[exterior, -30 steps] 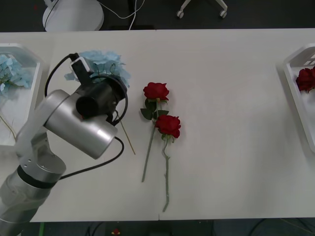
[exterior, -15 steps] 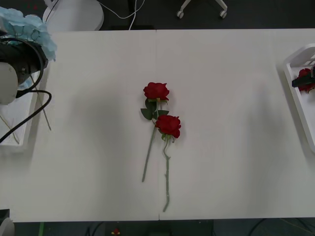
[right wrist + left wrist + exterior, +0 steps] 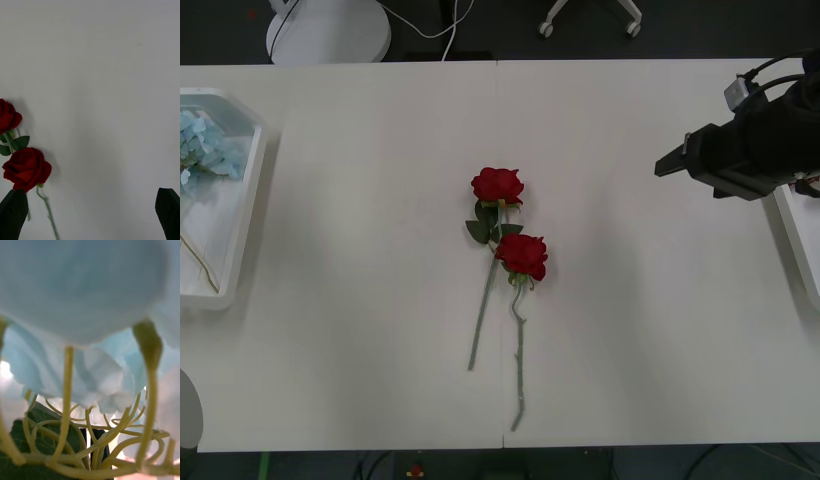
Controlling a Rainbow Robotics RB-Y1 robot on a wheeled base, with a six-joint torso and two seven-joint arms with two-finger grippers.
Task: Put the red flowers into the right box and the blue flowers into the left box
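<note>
Two red flowers lie in the middle of the table, one rose (image 3: 497, 185) farther and one (image 3: 523, 255) nearer, stems pointing to the front edge. My right gripper (image 3: 672, 163) hovers over the table to their right, beside the right box (image 3: 792, 235). In the right wrist view it (image 3: 90, 215) is open and empty, with the nearer rose (image 3: 26, 168) by one black finger (image 3: 13, 213). Blue flowers (image 3: 205, 145) lie in the left box (image 3: 250, 200). A blue flower (image 3: 90, 315) sits right before the left wrist camera, my left gripper (image 3: 95, 442) shut on its stems.
Bare white tabletop spreads between the roses and both boxes. A grey part of my left arm (image 3: 185, 410) shows at the front left corner. Beyond the far table edge stand a white round base (image 3: 330, 30) and chair wheels (image 3: 590, 20).
My left arm has swung left out of the front view with the blue flower. My right arm has come away from the right box toward the table's middle.
</note>
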